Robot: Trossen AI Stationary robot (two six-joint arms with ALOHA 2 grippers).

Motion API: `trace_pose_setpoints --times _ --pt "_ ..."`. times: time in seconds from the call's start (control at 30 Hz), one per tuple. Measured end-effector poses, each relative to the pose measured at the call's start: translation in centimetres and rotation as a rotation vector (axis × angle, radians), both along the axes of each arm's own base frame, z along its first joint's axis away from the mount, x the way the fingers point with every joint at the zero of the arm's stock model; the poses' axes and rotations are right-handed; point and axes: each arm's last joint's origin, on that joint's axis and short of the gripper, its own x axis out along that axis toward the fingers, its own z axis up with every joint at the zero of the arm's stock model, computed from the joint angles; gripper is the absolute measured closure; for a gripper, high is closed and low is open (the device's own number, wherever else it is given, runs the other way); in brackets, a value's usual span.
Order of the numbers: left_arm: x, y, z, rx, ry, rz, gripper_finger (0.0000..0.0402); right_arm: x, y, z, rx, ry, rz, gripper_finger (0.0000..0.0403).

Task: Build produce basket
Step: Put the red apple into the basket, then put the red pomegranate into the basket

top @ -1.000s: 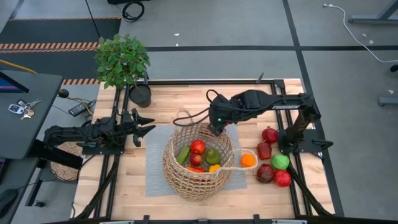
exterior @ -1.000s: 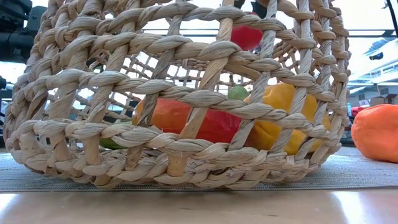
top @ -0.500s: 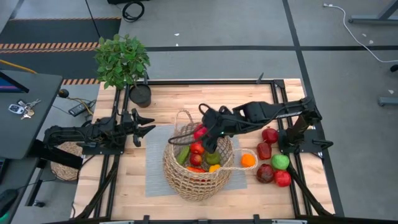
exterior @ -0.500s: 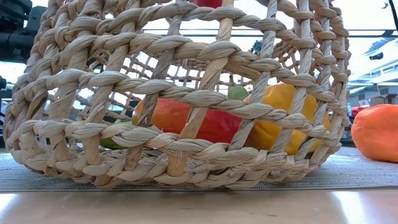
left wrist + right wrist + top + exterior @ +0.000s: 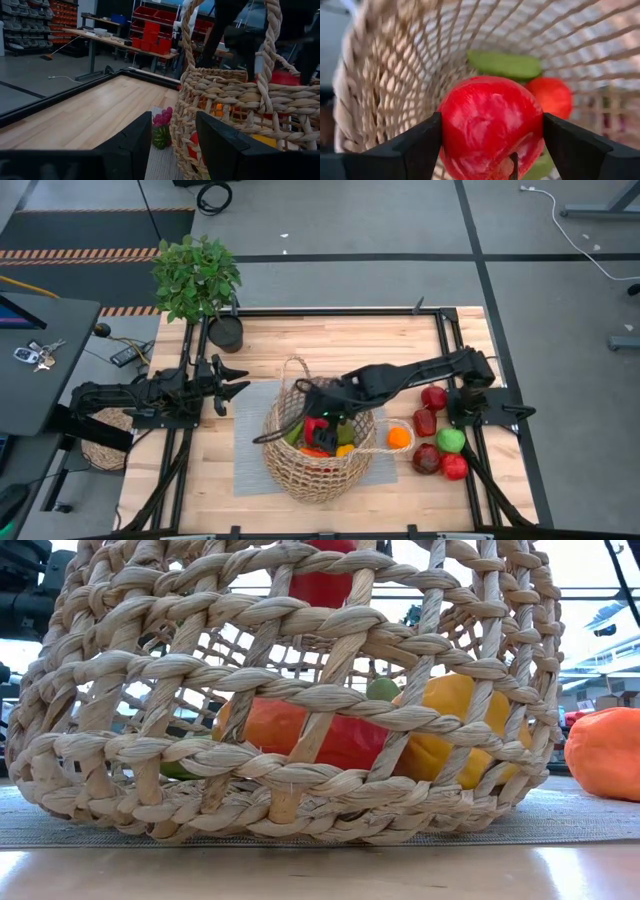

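The wooden surface (image 5: 300, 345) sits inside a black frame on a grey floor, with a grey mat (image 5: 250, 460) laid across its middle. The basket (image 5: 300, 475) stands on that mat, near the centre of the surface. My right claw (image 5: 318, 423) reaches from the right side over the basket's rim and into its mouth, its fingers (image 5: 415, 147) clamped on either side of a red apple (image 5: 490, 125) held above the contents. In the basket I note a green piece (image 5: 505, 65), a red piece (image 5: 551, 96), an orange-red piece (image 5: 340, 740) and a yellow piece (image 5: 450, 705) against the near wall. Outside the basket, an orange fruit (image 5: 399, 438) lies just beside its right wall, and farther right a group of dark red (image 5: 433, 397), green (image 5: 451, 440) and red (image 5: 455, 467) produce rests near the right arm's base. My left claw (image 5: 228, 383) waits at the left edge of the mat, its fingers partly open and holding nothing, pointed toward the basket. A potted plant (image 5: 198, 278) stands at the far left corner.
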Motion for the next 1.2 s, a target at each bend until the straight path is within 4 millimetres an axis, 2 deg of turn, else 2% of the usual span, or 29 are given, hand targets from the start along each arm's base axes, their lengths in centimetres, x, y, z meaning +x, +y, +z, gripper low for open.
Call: trace_pose_setpoints --times 0.27,0.33,0.43,0.57,0.73,0.9,1.1,1.2 --pt "0.0 0.0 0.0 0.0 0.0 0.0 0.0241 1.9 0.2 -4.0 0.096 0.128 0.091 0.0074" --pt "0.0 0.0 0.0 0.0 0.0 0.0 0.0241 2.0 0.2 -4.8 0.104 0.171 0.076 0.0063" --pt "0.0 0.0 0.0 0.0 0.0 0.0 0.0241 1.8 -0.1 -4.9 0.141 0.215 0.069 0.0036" --pt "0.0 0.0 0.0 0.0 0.0 0.0 0.0241 1.5 -0.8 -4.1 0.161 0.2 0.035 0.0008" --pt "0.0 0.0 0.0 0.0 0.0 0.0 0.0241 0.1 -1.5 -1.2 0.131 0.189 -0.01 0.0023" --pt "0.0 0.0 0.0 0.0 0.0 0.0 0.0241 -2.7 -2.3 2.0 0.004 0.172 -0.064 0.0028" --pt "0.0 0.0 0.0 0.0 0.0 0.0 0.0241 -6.6 -2.7 4.4 -0.049 0.256 -0.146 0.0028" --pt "0.0 0.0 0.0 0.0 0.0 0.0 0.0241 -8.1 -2.9 4.9 -0.091 0.283 -0.21 0.0029"
